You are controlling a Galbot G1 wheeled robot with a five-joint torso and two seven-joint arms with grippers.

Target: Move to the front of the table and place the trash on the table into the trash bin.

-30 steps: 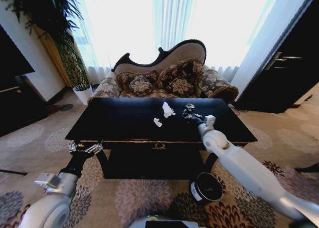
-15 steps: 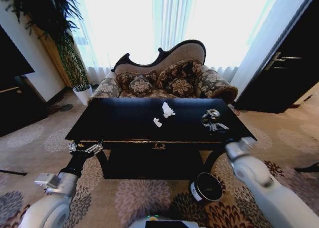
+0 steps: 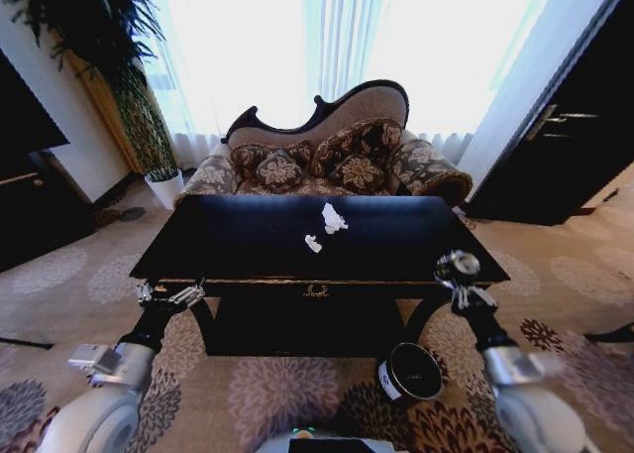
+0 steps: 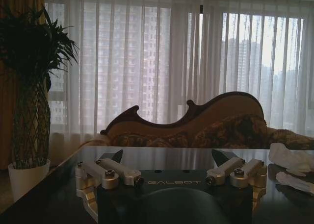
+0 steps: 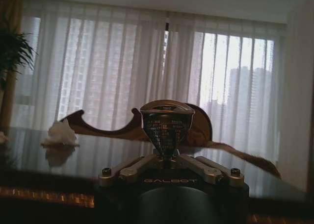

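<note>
Two paper scraps (image 3: 327, 225) left on table (image 3: 248, 245). Right gripper (image 3: 458, 280) clamps shiny can (image 3: 456, 266) at table's right front corner, above bin (image 3: 411, 374). Left gripper (image 3: 170, 295) idle, fingers wide.

"GALBOT" on left gripper (image 4: 167, 167) body, "GALBOT" on right gripper (image 5: 167, 158) body

- My right gripper (image 3: 458, 280) clamps a small dark shiny can (image 3: 456, 266), upright, off the table's (image 3: 248, 240) near right corner.
- Two white crumpled paper scraps (image 3: 334, 218) (image 3: 313, 243) lie mid-table, at my 12 o'clock.
- The black trash bin (image 3: 410, 372) stands on the carpet at 5 o'clock from the table.
</note>
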